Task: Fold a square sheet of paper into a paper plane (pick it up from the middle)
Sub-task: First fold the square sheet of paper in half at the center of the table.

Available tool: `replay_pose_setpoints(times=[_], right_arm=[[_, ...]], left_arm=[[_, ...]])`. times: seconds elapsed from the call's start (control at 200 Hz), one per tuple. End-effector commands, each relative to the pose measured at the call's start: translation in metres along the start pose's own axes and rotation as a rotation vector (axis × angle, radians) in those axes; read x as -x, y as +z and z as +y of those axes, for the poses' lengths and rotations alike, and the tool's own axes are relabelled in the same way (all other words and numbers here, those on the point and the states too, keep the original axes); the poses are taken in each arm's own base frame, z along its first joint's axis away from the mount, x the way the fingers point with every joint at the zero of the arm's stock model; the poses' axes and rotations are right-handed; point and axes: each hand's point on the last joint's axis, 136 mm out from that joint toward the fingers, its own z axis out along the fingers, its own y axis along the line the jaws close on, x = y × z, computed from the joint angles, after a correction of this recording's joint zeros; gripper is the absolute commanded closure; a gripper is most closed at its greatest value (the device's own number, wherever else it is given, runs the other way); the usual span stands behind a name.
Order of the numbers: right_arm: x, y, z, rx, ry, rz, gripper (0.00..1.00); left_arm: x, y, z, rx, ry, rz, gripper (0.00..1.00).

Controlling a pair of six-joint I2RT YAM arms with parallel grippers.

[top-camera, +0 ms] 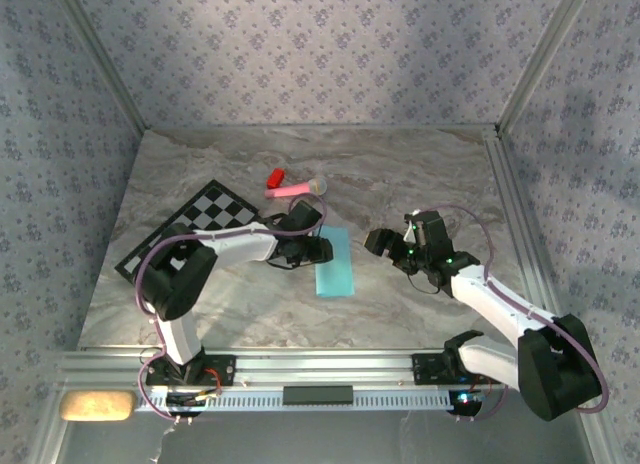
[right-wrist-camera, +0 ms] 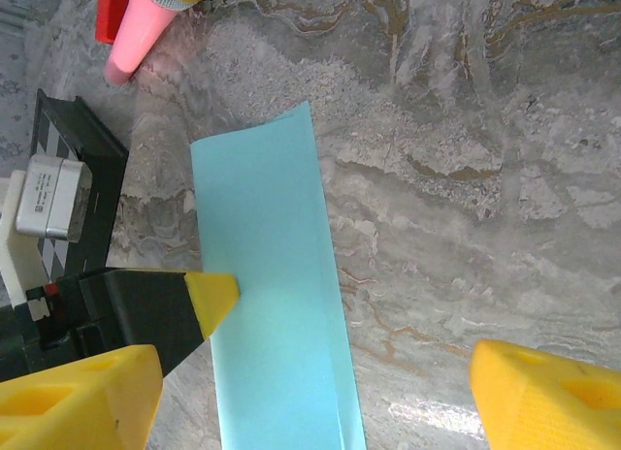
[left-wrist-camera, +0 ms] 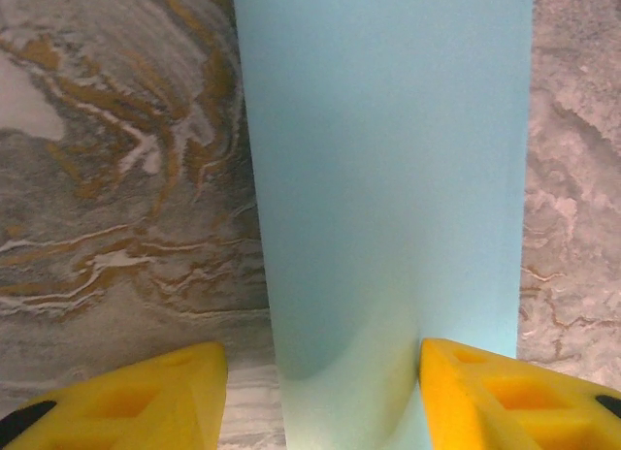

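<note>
The square sheet of paper (top-camera: pixel 335 264), light blue, lies folded into a long narrow rectangle on the marble table; it has no paper plane shape. My left gripper (top-camera: pixel 318 250) is low at its left long edge and open. In the left wrist view the paper (left-wrist-camera: pixel 388 178) runs between the yellow fingers (left-wrist-camera: pixel 146 397); the right one touches it and the paper curls up there. The right wrist view has a left fingertip (right-wrist-camera: pixel 212 297) on the paper (right-wrist-camera: pixel 272 305). My right gripper (top-camera: pixel 385 246) hovers open to the right of the paper, holding nothing.
A black-and-white checkered mat (top-camera: pixel 205 219) lies at the left under the left arm. A pink stick toy (top-camera: pixel 295 190) and a red block (top-camera: pixel 275 176) lie just behind the paper. Metal frame rails run along the table's sides.
</note>
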Motion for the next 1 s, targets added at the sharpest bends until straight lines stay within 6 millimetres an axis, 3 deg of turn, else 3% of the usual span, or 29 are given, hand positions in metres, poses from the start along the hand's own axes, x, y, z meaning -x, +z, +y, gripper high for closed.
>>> replay_pose_setpoints(times=[0.0, 0.26, 0.48, 0.994], right_arm=[[0.000, -0.001, 0.007, 0.011, -0.027, 0.016, 0.15], [-0.008, 0.011, 0.024, 0.079, -0.059, 0.107, 0.19], [-0.015, 0.022, 0.021, 0.043, -0.068, 0.147, 0.21], [-0.016, 0.020, 0.010, -0.021, -0.080, 0.142, 0.21]], left_arm=[[-0.001, 0.002, 0.000, 0.015, 0.021, 0.027, 0.44], [0.001, 0.007, 0.001, 0.021, -0.023, 0.024, 0.42], [-0.005, 0.014, 0.012, 0.090, -0.006, 0.061, 0.42], [-0.010, 0.025, 0.027, 0.180, -0.007, 0.100, 0.40]])
